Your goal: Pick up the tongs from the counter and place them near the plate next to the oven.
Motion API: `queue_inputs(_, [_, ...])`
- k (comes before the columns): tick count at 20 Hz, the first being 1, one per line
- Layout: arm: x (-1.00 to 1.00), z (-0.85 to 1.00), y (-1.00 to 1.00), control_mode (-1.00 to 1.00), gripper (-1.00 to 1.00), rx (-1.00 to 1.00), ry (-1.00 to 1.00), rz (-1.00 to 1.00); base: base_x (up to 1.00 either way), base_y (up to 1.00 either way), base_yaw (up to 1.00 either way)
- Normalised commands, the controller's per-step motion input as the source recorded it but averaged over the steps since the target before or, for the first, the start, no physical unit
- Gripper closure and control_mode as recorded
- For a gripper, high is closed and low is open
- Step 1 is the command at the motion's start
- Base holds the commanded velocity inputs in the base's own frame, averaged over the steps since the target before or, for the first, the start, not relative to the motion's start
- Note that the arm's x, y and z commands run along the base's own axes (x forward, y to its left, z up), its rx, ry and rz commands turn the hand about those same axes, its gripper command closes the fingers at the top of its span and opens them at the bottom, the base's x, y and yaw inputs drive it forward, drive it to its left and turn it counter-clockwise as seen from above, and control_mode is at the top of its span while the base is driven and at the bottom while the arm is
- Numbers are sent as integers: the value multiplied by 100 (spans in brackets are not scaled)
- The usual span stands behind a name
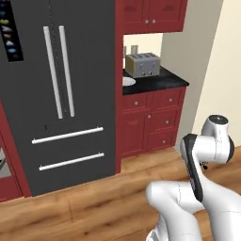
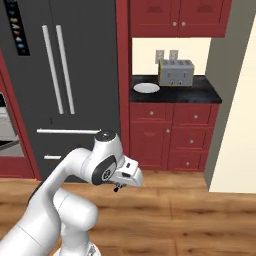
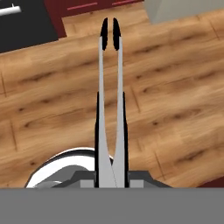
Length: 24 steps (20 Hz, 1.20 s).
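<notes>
The thin silver-grey metal tongs with dark tips are pinched at their joined end by the hand, above the wooden floor. They look light, stiff and slippery.

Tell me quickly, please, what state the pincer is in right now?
Pincer: closed on the tongs, which point out over the wooden floor.

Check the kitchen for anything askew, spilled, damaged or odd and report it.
Nothing stands out. The plate lies flat on the counter beside the upright toaster, with no spill visible. The gripper is shut on the tongs above the wooden floor, as expected mid-carry.
</notes>
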Motion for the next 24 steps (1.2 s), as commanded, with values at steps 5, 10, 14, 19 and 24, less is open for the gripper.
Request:
queue_inputs(5, [0, 0, 0, 100, 100, 0, 0, 0, 100, -50, 0])
queue_inputs(10, [0, 0, 0, 100, 100, 0, 0, 0, 100, -29, -12])
queue_inputs(14, [0, 0, 0, 100, 100, 0, 0, 0, 100, -1, -37])
queue_inputs(19, [0, 0, 0, 100, 100, 0, 0, 0, 97, -2, -35])
queue_inputs(24, [0, 0, 0, 100, 100, 0, 0, 0, 92, -23, -18])
